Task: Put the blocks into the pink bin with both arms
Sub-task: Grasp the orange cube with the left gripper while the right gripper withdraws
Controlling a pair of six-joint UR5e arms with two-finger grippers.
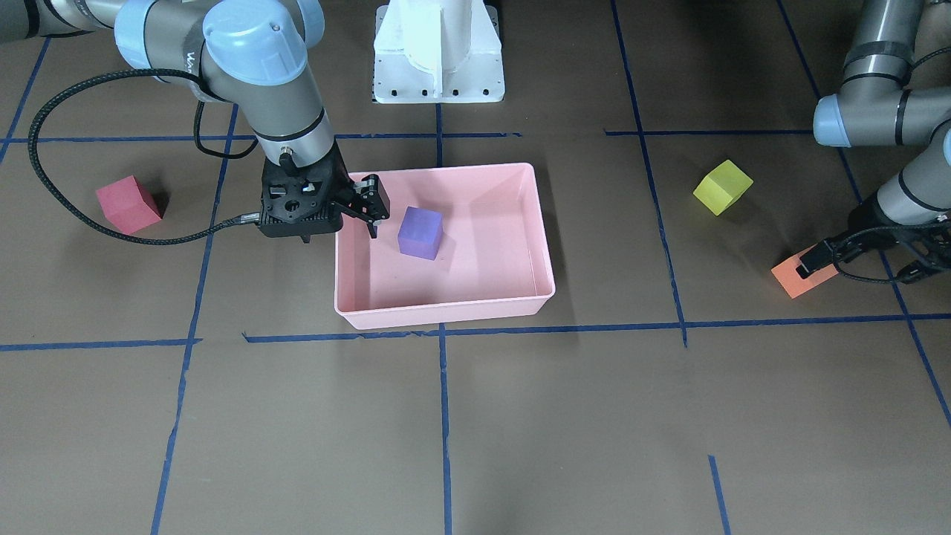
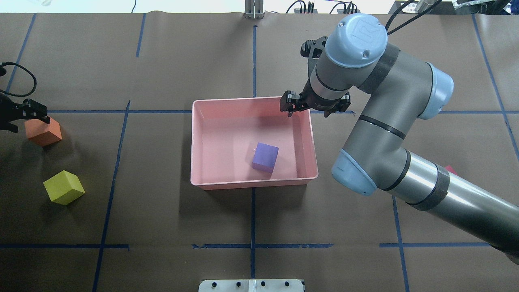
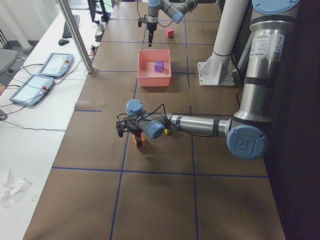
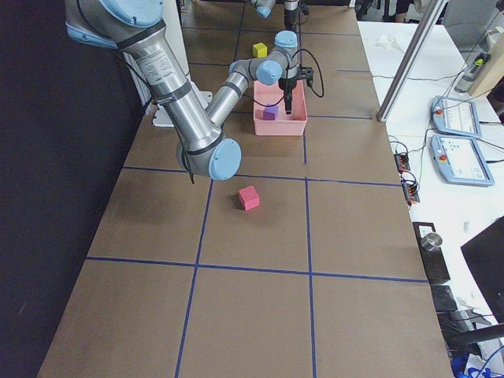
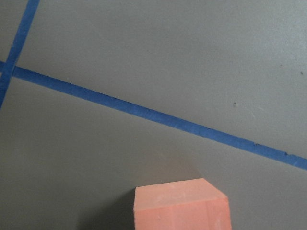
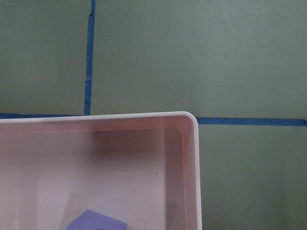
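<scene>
Blocks come one at a time, and the orange block [image 1: 791, 279] is the one in hand. The left fingers [image 1: 816, 260] look spread, one tip overlapping the block's edge, with no grip made yet. The wrist view shows only the block's top at the frame's bottom edge, so the fingers likely need to come down squarely, flat against two opposite faces and centred, before closing. The foam probably gives, so a light squeeze should do. Next comes a lift high enough to pass the wall of the pink bin [image 1: 446, 312], well apart from it on the worktop [image 1: 520, 431].

The right fingers [image 1: 371, 204] hang wide and empty over one bin corner. The purple block [image 1: 420, 232] lies inside, so the free floor beside it suits the drop. The yellow-green block [image 1: 722, 186] and red block [image 1: 128, 204] wait outside.
</scene>
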